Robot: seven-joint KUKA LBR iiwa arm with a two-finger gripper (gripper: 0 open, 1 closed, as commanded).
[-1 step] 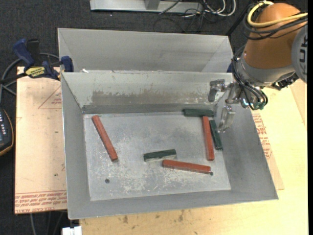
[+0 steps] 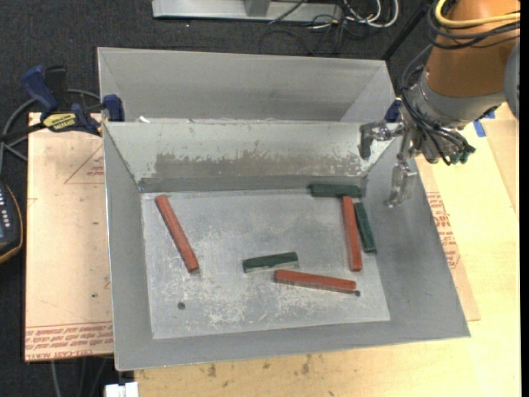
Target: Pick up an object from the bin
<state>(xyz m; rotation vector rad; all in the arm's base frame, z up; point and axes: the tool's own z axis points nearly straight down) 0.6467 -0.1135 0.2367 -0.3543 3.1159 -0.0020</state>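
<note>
The gripper [image 2: 402,187] hangs at the right side of the bin [image 2: 248,81], over the sloping right wall rather than over the flat floor. Whether it is spread or pressed together I cannot tell. It carries nothing from the bin.

Nearest to it, at the floor's right edge, a dark green bar [image 2: 364,226] lies front to back. It is touching or just beside a long red stick [image 2: 352,234] that runs parallel on its left. At their far end a second green bar [image 2: 335,190] lies crosswise at the foot of the back wall. Further out, a short green block [image 2: 270,261] sits mid-floor with a low red stick [image 2: 315,281] just in front of it. A slanted red stick [image 2: 178,232] lies well apart on the left.

The likeliest trouble, as I judge it, comes from the wall. A descent from this spot would meet the slope before any object. The closest pair lies so tightly together and so near the wall's foot that a close could catch both pieces, or skid one aside. These thin, flat sticks also leave little to bite on, so a shallow grasp may slip off.
</note>
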